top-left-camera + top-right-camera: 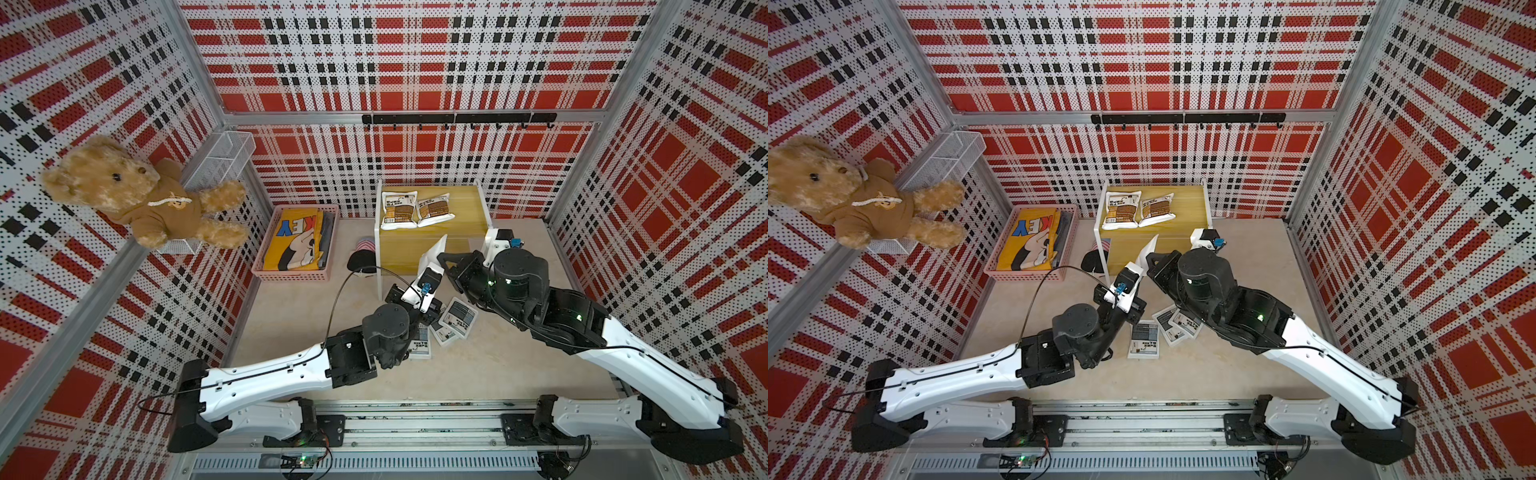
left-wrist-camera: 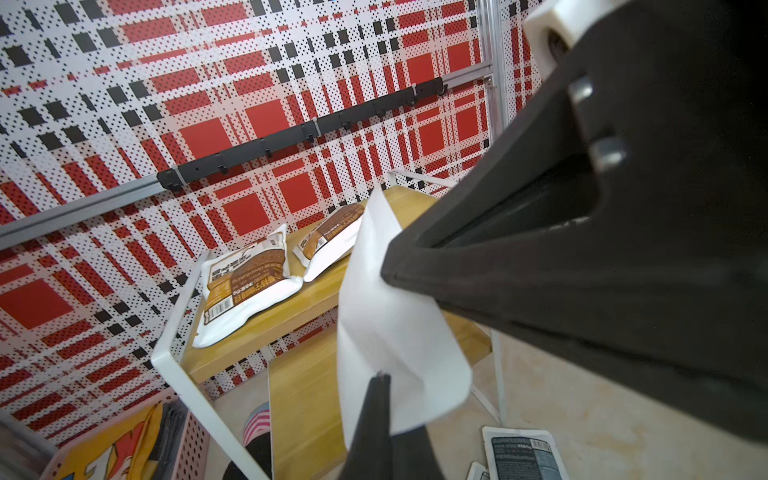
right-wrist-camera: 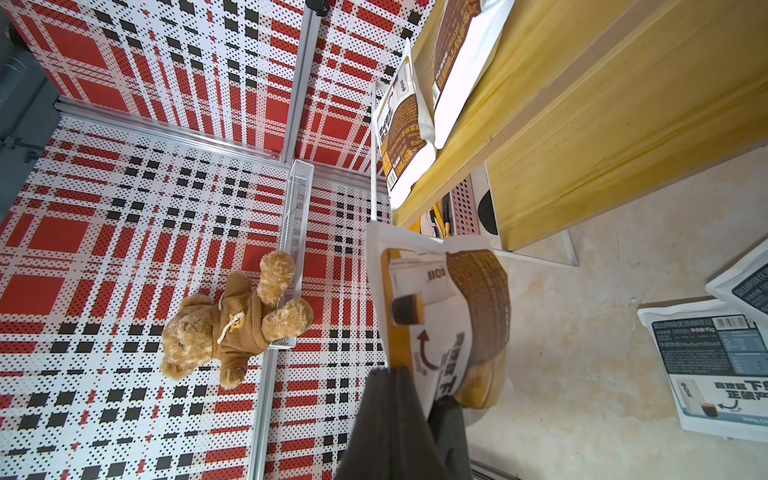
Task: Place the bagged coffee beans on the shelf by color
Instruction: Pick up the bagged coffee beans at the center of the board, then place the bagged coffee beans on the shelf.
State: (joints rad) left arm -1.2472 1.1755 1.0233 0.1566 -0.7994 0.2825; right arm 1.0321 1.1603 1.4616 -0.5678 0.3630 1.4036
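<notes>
We count two brown bags [image 1: 399,210] [image 1: 434,210] already lying side by side at the left end of the shelf's [image 1: 461,208] top board; its lower board shows no bag. The third brown bag [image 1: 432,255] hangs in the air just off the shelf's front edge. Both claws have it. The right claw [image 3: 419,399] is clamped on one end, and the left claw [image 2: 376,399] is closed tight on the opposite edge, which looks to us like a handover. Three grey bags [image 1: 1144,338] [image 1: 1167,328] [image 1: 1187,322] lie overlapping on the surface [image 1: 478,374] near its middle, in front of the shelf. By our reckoning the task is about a third done.
</notes>
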